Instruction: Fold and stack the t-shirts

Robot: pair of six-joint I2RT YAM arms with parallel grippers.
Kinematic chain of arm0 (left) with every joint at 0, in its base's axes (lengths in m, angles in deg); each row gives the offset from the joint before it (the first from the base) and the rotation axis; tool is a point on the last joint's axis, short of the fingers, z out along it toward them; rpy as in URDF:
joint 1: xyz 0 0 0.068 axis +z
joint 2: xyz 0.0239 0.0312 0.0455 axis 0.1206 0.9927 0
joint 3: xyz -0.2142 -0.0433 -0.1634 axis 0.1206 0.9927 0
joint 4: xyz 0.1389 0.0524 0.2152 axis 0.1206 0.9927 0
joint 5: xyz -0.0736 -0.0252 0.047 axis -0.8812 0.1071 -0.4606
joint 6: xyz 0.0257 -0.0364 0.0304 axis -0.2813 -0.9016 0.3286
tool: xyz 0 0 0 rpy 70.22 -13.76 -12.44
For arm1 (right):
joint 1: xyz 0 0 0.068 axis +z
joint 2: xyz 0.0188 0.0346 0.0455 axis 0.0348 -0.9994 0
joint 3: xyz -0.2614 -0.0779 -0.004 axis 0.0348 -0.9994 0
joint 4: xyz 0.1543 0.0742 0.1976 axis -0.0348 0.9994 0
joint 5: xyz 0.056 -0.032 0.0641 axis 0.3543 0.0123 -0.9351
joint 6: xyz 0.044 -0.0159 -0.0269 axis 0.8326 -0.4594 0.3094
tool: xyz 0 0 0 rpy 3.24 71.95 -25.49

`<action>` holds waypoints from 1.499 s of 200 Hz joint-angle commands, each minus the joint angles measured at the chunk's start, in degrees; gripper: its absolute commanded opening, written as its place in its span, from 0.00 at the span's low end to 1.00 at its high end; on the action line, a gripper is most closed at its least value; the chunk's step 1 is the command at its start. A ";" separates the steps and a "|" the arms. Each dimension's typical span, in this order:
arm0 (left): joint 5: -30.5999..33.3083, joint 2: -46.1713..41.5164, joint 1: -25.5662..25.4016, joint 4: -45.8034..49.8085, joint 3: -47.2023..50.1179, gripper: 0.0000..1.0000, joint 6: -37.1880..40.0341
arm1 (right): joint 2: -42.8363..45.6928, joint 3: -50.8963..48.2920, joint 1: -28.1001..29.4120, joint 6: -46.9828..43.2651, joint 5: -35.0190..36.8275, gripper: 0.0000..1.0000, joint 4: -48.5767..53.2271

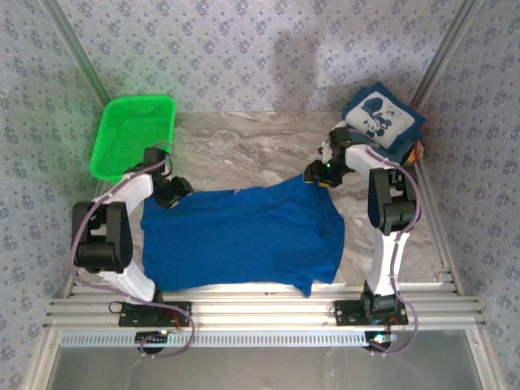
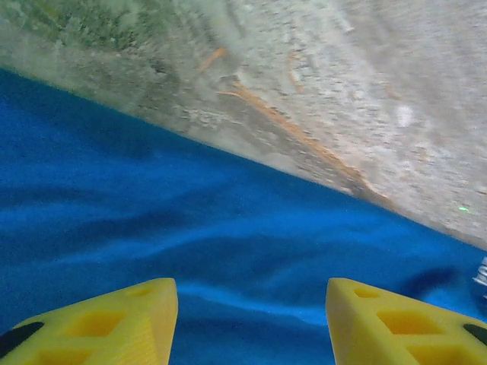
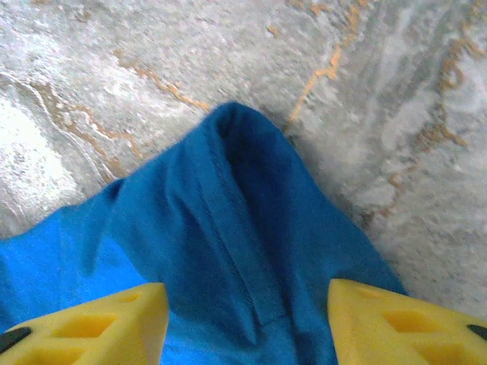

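Beneath left fingers (image 2: 114, 319) and right fingers (image 3: 99, 323) — parted, empty — lies the blue t-shirt (image 1: 236, 236).

Plenty of bare marble on the bench (image 1: 244, 146) beyond the royal-blue t-shirt (image 1: 244, 236), a wide lane to pass through. Past the shirt's far-left corner the green mesh basket (image 1: 134, 134) blocks the bench edge. Past its far-right corner the folded navy t-shirt (image 1: 382, 120) closes that side. The left hand (image 1: 177, 193) hangs over the shirt's far-left corner, the right hand (image 1: 317, 173) over its far-right sleeve, arms lining both flanks. A narrow bare strip runs right of the shirt.
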State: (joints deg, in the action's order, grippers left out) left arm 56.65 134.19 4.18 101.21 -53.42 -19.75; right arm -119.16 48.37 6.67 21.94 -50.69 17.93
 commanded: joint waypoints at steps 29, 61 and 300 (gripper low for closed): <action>6.46 8.04 -0.15 3.70 -5.39 0.51 0.92 | -3.38 1.98 -0.13 1.09 -1.02 0.21 -0.32; 8.95 11.59 -0.38 4.70 -8.25 0.50 1.04 | -4.39 2.92 -1.24 3.62 2.54 0.04 1.13; -2.18 -15.05 -11.28 -3.25 -17.29 0.70 1.99 | 6.92 -6.52 4.01 -2.39 -8.24 0.55 1.27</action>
State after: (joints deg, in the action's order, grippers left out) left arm 54.53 125.21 -5.98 99.44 -71.76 -18.90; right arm -108.58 41.77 9.49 21.31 -58.63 17.47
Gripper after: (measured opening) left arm 0.679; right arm 0.554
